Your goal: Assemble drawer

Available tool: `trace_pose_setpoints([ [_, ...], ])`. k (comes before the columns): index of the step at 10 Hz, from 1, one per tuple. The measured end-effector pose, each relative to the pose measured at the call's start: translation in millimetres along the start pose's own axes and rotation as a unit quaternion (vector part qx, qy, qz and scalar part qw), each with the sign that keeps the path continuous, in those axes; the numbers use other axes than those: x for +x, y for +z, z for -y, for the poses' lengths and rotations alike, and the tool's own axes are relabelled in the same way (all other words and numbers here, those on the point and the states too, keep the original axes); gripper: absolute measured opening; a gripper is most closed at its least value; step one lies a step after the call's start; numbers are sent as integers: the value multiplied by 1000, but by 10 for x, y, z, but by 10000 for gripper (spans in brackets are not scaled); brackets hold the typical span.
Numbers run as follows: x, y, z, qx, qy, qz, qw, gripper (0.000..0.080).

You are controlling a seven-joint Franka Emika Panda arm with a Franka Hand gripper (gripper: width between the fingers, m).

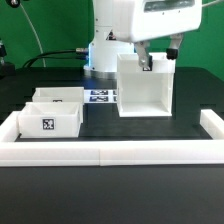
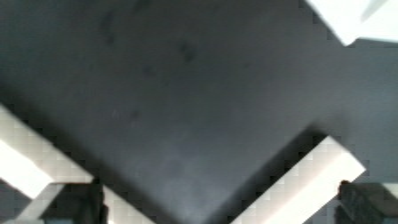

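The drawer's tall white box housing (image 1: 145, 88) stands upright on the black table, right of centre in the exterior view. My gripper (image 1: 148, 63) hangs in front of it, fingers in free air. In the wrist view my gripper (image 2: 217, 198) is open, with the dark fingers (image 2: 75, 205) far apart. Two white wall edges (image 2: 317, 172) run in a V between them over a dark surface, and one edge lies close to a finger. Two small white tagged trays (image 1: 46, 120) sit together at the exterior view's left, far from the gripper.
The marker board (image 1: 100, 97) lies flat between the trays and the housing. A long low white wall (image 1: 110, 151) edges the table's front and both sides. The robot base (image 1: 105, 45) stands behind the housing.
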State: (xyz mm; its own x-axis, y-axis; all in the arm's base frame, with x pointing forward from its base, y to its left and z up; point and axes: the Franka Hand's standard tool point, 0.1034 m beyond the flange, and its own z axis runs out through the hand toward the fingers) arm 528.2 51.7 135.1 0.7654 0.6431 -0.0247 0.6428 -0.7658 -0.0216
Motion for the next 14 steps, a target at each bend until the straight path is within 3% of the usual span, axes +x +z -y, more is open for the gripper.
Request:
trace_pose_setpoints([
  [3, -243, -110, 261, -3, 60, 7, 998, 650],
  [7, -248, -89, 258, -2, 59, 8, 998, 650],
  [9, -341, -90, 277, 0, 132, 9, 991, 650],
  [11, -527, -35, 534, 1, 229, 23, 973, 650],
  [13, -495, -17, 700, 7, 277, 31, 960, 650],
  [14, -494, -2, 763, 15, 288, 31, 957, 650],
])
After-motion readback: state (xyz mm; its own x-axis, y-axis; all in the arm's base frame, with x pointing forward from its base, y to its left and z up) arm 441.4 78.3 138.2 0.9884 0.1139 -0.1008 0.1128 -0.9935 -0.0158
